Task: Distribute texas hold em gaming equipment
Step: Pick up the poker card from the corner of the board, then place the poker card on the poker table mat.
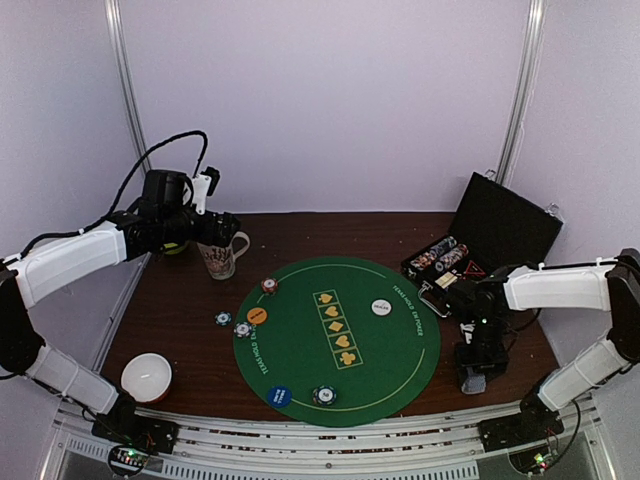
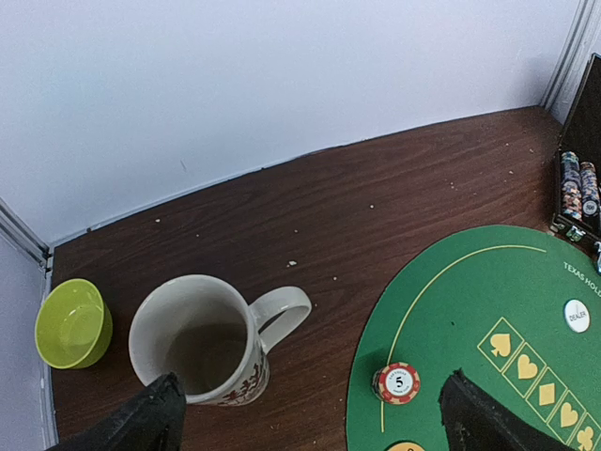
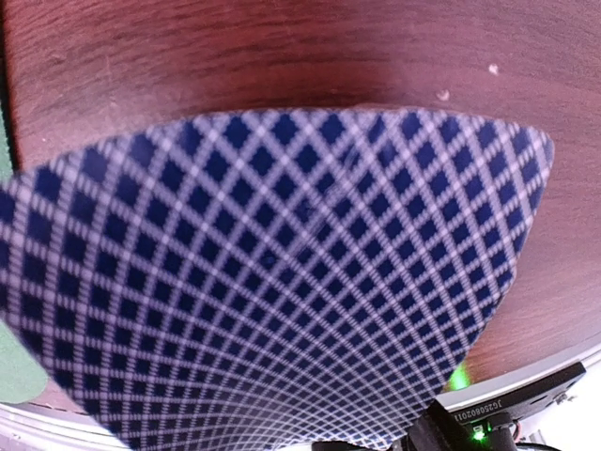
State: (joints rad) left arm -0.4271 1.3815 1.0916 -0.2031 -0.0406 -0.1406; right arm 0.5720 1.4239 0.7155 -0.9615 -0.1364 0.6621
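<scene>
Card backing in a blue diamond check is spread over nearly the whole right wrist view. A single card (image 3: 272,282), bowed and blurred, is seen close to the lens above the brown table (image 3: 282,56), and its left and lower edges are cut off. The right gripper (image 1: 470,372) is pointed down at the table just right of the green mat (image 1: 300,310). Its tips are hidden by the card in the wrist view and too dark to be made out from above, so it cannot be told whether they are apart, closed or clamped on the card.

The left gripper (image 2: 312,399) is held high at the far left with its fingers (image 2: 141,418) spread wide and nothing between them; only their dark ends are shown. Below it a mug (image 2: 202,338) is stood upright, and a green bowl (image 2: 72,322) is set near it on the side away from the mat.

A red chip (image 2: 397,382) and a white disc (image 2: 577,316) are laid on the mat, and an orange disc (image 2: 406,447) is clipped by the bottom edge. From above, a blue disc (image 1: 280,396) and further chips (image 1: 323,395) are seen at and beside the mat's near and left rim, too small to be read. More chips (image 1: 440,255) are racked in an open case (image 1: 500,235) at the far right.
</scene>
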